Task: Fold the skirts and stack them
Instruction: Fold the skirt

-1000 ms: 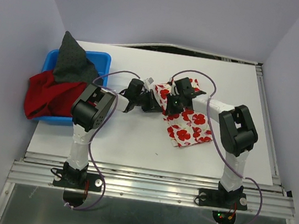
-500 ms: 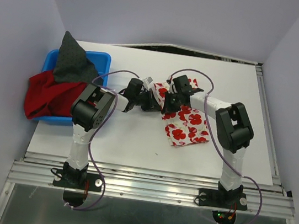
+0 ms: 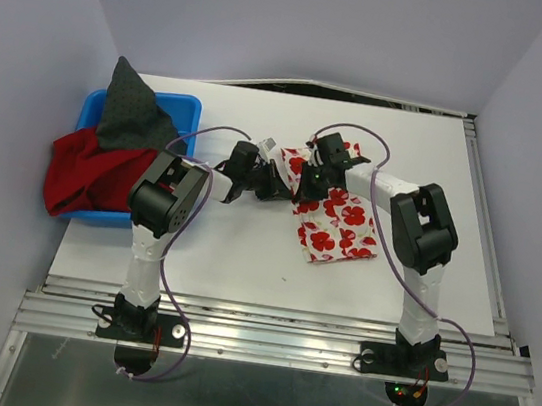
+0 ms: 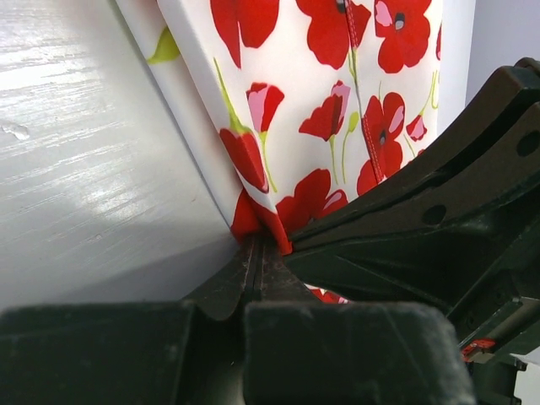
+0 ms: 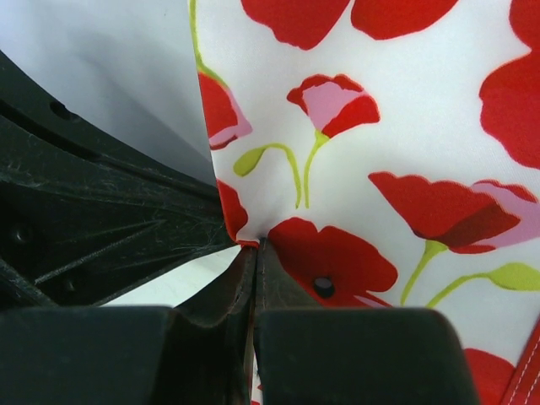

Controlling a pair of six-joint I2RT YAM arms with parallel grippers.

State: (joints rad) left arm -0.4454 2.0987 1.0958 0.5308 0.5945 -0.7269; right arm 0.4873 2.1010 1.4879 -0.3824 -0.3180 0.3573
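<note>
The white skirt with red flower print (image 3: 339, 225) lies folded at the table's middle, its far end resting on it. My left gripper (image 3: 282, 180) is shut on its left edge; the wrist view shows the cloth (image 4: 312, 101) pinched at the fingertips (image 4: 256, 253). My right gripper (image 3: 312, 179) is shut on the same edge right beside it; its view shows the cloth (image 5: 405, 126) pinched at the fingertips (image 5: 257, 253). The two grippers almost touch. The deep-red skirt (image 3: 88, 172) and the dark grey skirt (image 3: 132, 113) lie in and over the blue bin (image 3: 178, 106).
The blue bin stands at the table's left edge. The white table (image 3: 243, 260) has a metal rail along its right side (image 3: 482, 212). Purple walls close in on the back and both sides.
The flowered skirt's lower part has drawn in leftwards and the folded patch looks narrower. The right gripper has shifted slightly left and away towards the left gripper. Both stay shut on the cloth.
</note>
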